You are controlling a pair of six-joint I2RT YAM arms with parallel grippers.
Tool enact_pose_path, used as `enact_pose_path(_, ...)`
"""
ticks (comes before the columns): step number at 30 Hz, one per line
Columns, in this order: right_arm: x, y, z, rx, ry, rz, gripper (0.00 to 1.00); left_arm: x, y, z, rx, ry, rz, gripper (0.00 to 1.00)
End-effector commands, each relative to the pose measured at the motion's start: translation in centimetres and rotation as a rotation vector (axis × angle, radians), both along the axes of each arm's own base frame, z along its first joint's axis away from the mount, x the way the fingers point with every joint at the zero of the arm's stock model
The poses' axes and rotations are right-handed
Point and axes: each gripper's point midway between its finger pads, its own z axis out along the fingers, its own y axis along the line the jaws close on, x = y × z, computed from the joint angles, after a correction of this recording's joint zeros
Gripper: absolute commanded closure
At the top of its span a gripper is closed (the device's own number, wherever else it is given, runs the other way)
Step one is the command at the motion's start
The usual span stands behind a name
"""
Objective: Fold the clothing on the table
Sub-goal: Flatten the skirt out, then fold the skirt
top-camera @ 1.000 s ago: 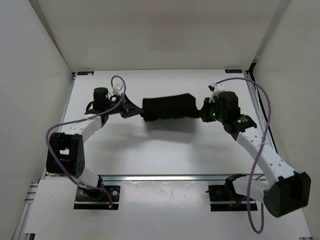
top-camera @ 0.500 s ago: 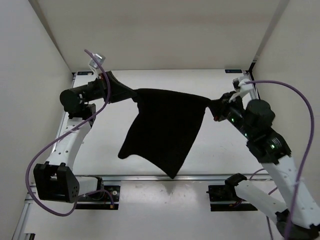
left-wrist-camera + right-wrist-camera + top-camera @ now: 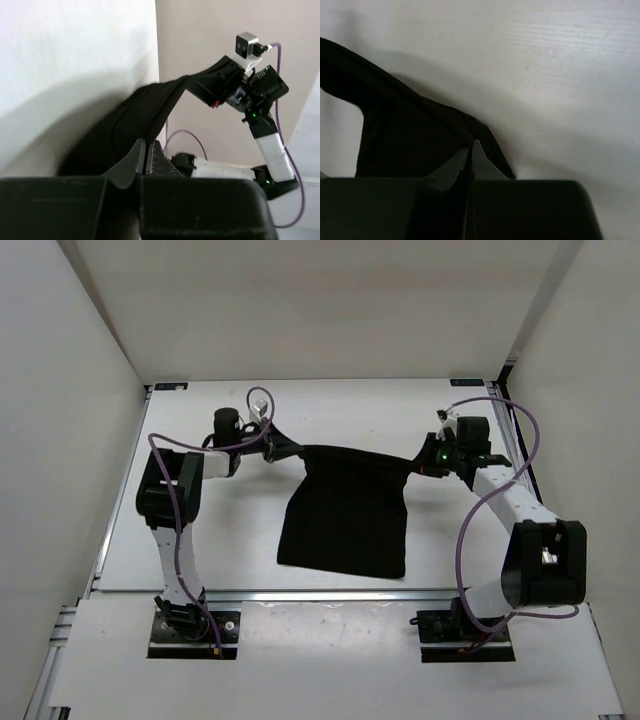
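Pinching the two far corners of the black garment (image 3: 345, 520), the left gripper (image 3: 287, 451) and the right gripper (image 3: 418, 466) each have their jaws pressed together on fabric. Both wrist views show cloth bunched right where the jaws meet. The garment's top edge runs taut between the two grippers across the middle of the white table (image 3: 220, 540). The rest fans out toward the near rail (image 3: 300, 592) and appears to lie flat on the surface, its lower hem just short of that rail. Judging by this, the task looks to be at an early stage: the garment is spread open in what seems a single smooth layer, and no fold is visible. Every fold, and the final release, seems left to do.
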Motion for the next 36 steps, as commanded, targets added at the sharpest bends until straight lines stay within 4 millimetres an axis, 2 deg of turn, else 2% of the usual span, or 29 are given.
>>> enact_pose_path(1, 4.7, -1.5, 2.7, -0.071, -0.169, -0.035, 1.0, 4.8, -0.4, 3.8, 0.004, -0.18, 0.054, 1.0)
enact_pose_path(2, 5.6, -1.7, 3.4, -0.078, -0.186, -0.049, 1.0, 5.9, -0.5, 3.9, 0.004, -0.188, 0.055, 1.0)
enact_pose_path(3, 6.0, -1.9, 2.7, -0.088, -0.173, -0.049, 1.0, 6.9, -0.5, 4.4, 0.012, -0.207, 0.067, 1.0)
enact_pose_path(5, 7.3, -2.2, 2.8, -0.1, -0.176, -0.062, 1.0, 8.3, -0.1, 2.7, 0.028, -0.169, 0.08, 1.0)
enact_pose_path(7, 8.3, -1.6, 2.5, -0.106, -0.165, -0.053, 1.0, 9.7, -0.1, 3.2, 0.022, -0.187, 0.08, 1.0)
enact_pose_path(10, 9.6, -1.5, 1.9, -0.125, -0.158, -0.057, 1.0, 10.6, -0.4, 2.0, 0.023, -0.163, 0.071, 1.0)
enact_pose_path(11, 9.9, -1.6, 1.1, -0.13, -0.139, -0.057, 1.0, 10.7, -0.2, 1.8, 0.021, -0.154, 0.073, 1.0)
enact_pose_path(15, 10.1, -1.1, 0.7, -0.135, -0.124, -0.051, 1.0, 9.9, -0.9, 0.1, 0.036, -0.125, 0.021, 1.0)
enact_pose_path(16, 9.7, -0.7, 0.8, -0.129, -0.122, -0.042, 1.0, 9.5, -0.7, -0.8, 0.053, -0.108, 0.012, 1.0)
enact_pose_path(18, 8.8, -0.4, 0.7, -0.129, -0.113, -0.03, 1.0, 8.5, -0.5, -0.8, 0.086, -0.128, -0.002, 1.0)
enact_pose_path(20, 7.6, -0.1, 0.8, -0.122, -0.108, -0.02, 1.0, 7.3, 0.5, -2.0, 0.147, -0.126, -0.013, 1.0)
enact_pose_path(21, 7.3, 0.2, 0.9, -0.121, -0.105, -0.009, 1.0, 7.0, 0.8, -1.5, 0.16, -0.142, -0.017, 1.0)
enact_pose_path(23, 6.0, 0.3, 1.3, -0.117, -0.098, -0.006, 1.0, 5.6, 1.6, -2.2, 0.199, -0.14, -0.043, 1.0)
enact_pose_path(24, 5.4, 0.5, 1.6, -0.112, -0.096, 0.005, 0.99, 5.5, 2.1, -1.5, 0.213, -0.177, -0.044, 1.0)
enact_pose_path(25, 4.6, 0.6, 1.0, -0.104, -0.062, 0.001, 1.0, 5.2, 2.4, -0.7, 0.216, -0.197, -0.042, 1.0)
enact_pose_path(26, 4.0, 1.0, 1.1, -0.106, -0.062, 0.015, 1.0, 4.2, 2.8, -1.3, 0.227, -0.164, -0.055, 1.0)
enact_pose_path(29, 1.5, 1.3, -0.3, -0.107, 0.02, 0.033, 1.0, 3.0, 3.9, 0.3, 0.25, -0.211, -0.051, 0.99)
enact_pose_path(30, 1.0, 1.6, -0.2, -0.106, 0.023, 0.047, 1.0, 2.7, 4.0, 0.8, 0.255, -0.221, -0.047, 0.99)
enact_pose_path(32, -0.8, 2.1, -1.5, -0.104, 0.09, 0.065, 1.0, 1.9, 4.6, 1.2, 0.263, -0.232, -0.047, 0.98)
enact_pose_path(36, -3.6, 3.0, -2.5, -0.093, 0.16, 0.085, 1.0, 0.3, 5.2, 1.0, 0.295, -0.232, -0.049, 0.98)
